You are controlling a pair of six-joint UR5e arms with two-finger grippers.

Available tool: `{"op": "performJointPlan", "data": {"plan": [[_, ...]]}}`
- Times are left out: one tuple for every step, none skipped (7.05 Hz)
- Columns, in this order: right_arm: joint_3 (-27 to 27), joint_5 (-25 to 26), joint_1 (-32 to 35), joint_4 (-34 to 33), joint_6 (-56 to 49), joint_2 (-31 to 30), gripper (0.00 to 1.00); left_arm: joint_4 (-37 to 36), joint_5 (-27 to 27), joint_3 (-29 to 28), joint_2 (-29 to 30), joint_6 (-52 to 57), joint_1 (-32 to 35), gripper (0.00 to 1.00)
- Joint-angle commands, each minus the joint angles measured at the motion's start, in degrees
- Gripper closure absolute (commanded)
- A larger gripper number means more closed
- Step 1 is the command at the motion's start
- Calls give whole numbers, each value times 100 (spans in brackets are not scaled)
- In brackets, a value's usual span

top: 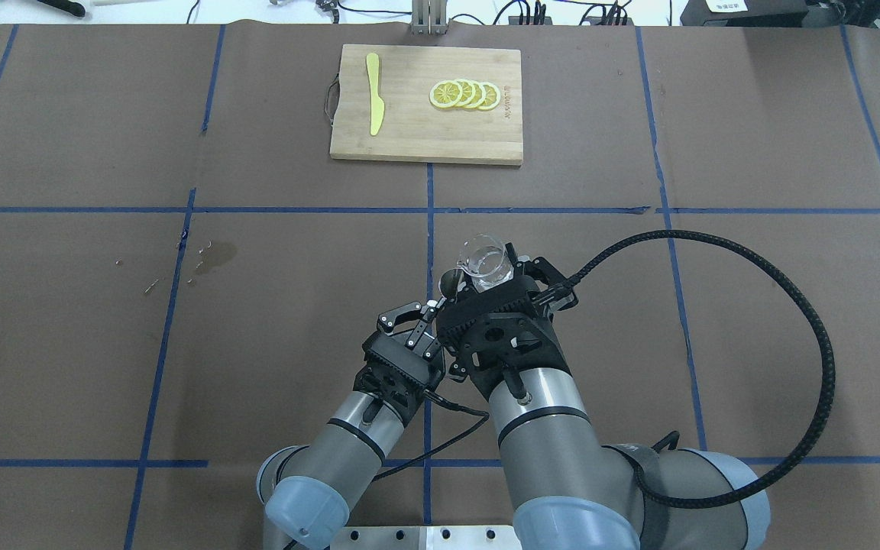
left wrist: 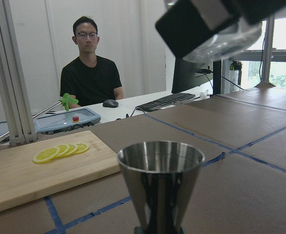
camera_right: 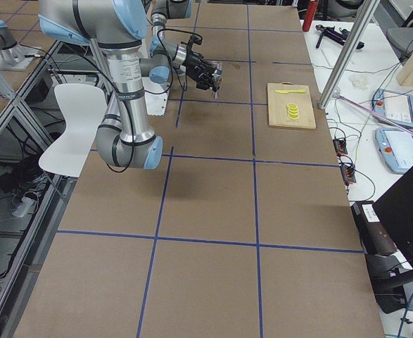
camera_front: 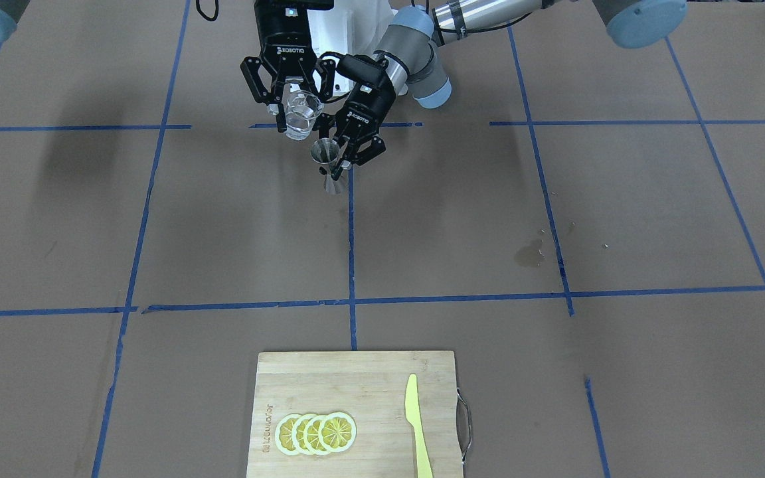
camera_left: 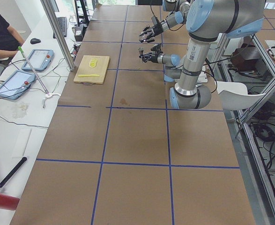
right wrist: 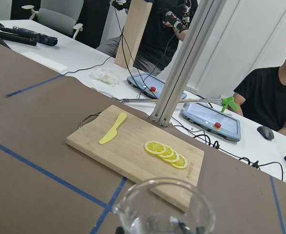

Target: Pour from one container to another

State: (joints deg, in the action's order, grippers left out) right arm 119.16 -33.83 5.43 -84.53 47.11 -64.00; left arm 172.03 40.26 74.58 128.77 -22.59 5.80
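My right gripper [camera_front: 295, 99] is shut on the clear glass cup [camera_front: 301, 114], held in the air near the robot's base. In the overhead view the glass cup [top: 483, 262] sits at the tip of my right gripper [top: 495, 281]. Just beside and below it, my left gripper [camera_front: 341, 166] is shut on the waist of the silver jigger [camera_front: 327, 158], which stands upright off the table. The left wrist view shows the jigger [left wrist: 161, 180] in the centre with the glass cup [left wrist: 225, 41] above it to the right. The cup's rim [right wrist: 164, 207] fills the bottom of the right wrist view.
A wooden cutting board [camera_front: 329, 378] at the far edge carries lemon slices [camera_front: 316, 433] and a yellow knife [camera_front: 417, 425]. A wet stain [camera_front: 528, 254] marks the brown paper. A black cable [top: 791, 305] loops from the right arm. An operator [left wrist: 90, 73] sits beyond the table.
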Motion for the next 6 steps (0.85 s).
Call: {"op": "performJointPlan", "data": {"plan": [[1, -18, 2, -230, -262, 37, 100, -64, -1, -5, 8, 0, 0, 100], [1, -18, 10, -239, -429, 63, 100, -73, -1, -5, 26, 0, 0, 100], [1, -18, 10, -300, -692, 63, 100, -82, -1, -5, 34, 0, 0, 100], [10, -18, 10, -371, -808, 63, 100, -82, -1, -5, 34, 0, 0, 100], [10, -18, 10, -450, -1113, 63, 100, -82, -1, -5, 34, 0, 0, 100], [19, -18, 10, -459, -1212, 72, 100, -82, -1, -5, 34, 0, 0, 100]]}}
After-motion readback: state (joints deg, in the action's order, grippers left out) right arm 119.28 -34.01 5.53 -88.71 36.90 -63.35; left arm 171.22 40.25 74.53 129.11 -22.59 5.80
